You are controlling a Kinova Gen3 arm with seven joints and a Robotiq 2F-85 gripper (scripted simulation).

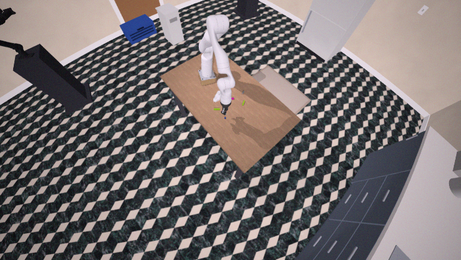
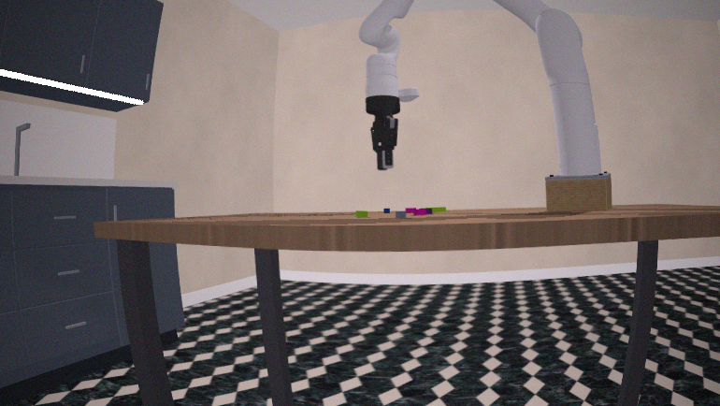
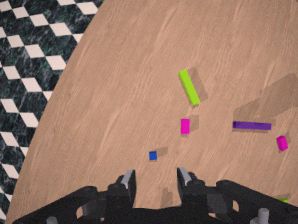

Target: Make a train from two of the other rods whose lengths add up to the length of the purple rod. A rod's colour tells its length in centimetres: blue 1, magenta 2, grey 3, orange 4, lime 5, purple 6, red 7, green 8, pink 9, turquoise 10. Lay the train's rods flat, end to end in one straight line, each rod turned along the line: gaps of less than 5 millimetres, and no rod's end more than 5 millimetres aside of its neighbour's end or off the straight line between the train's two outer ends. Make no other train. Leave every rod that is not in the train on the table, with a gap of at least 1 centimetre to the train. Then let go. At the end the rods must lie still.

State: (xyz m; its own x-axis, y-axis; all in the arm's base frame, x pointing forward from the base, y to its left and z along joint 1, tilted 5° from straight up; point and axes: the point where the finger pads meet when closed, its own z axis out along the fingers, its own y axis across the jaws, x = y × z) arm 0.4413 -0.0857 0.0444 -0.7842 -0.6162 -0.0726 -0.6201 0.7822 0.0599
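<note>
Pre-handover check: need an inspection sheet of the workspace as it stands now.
Surface: wooden table, arm base block at its far end.
Job's things: purple rod flat; lime rod flat, another lime rod apart; blue rod lying alone below the gripper; two magenta rods; grey rod. None touch; no train yet.
Clutter: nothing seen besides the rods.
Gripper: gripper high above the table, open, nothing between its fingers.
Cables: nothing seen.
Surroundings: checkered floor, dark cabinets, white fridge, blue crate.
</note>
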